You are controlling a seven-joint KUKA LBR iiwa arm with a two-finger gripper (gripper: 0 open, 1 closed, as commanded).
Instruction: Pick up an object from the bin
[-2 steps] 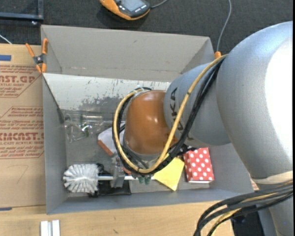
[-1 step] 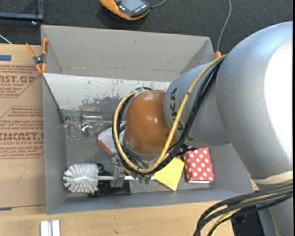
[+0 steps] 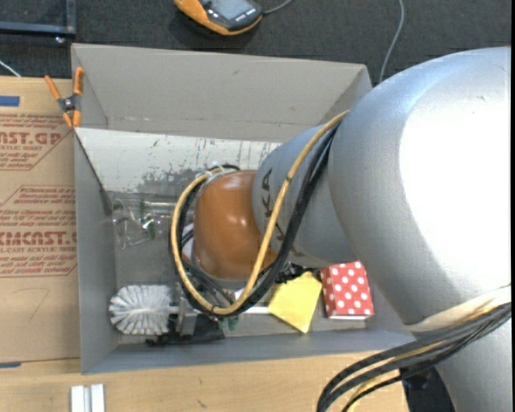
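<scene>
Cannot tell clenched or released for gripper (image 3: 193,320), low at near left of grey metal bin (image 3: 215,84), just beside white bristly round brush head (image 3: 142,307). Likely light, with yielding bristles; better to clamp across stiff core.

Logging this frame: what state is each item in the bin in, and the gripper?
white brush: lying on its side in the near left corner of the bin.
yellow sponge-like piece: lying by the near wall, partly under the arm.
red box with white dots: lying flat, right beside the yellow piece.
clear transparent item: lying at the left, apart from the rest.
gripper: low, next to the brush.
</scene>
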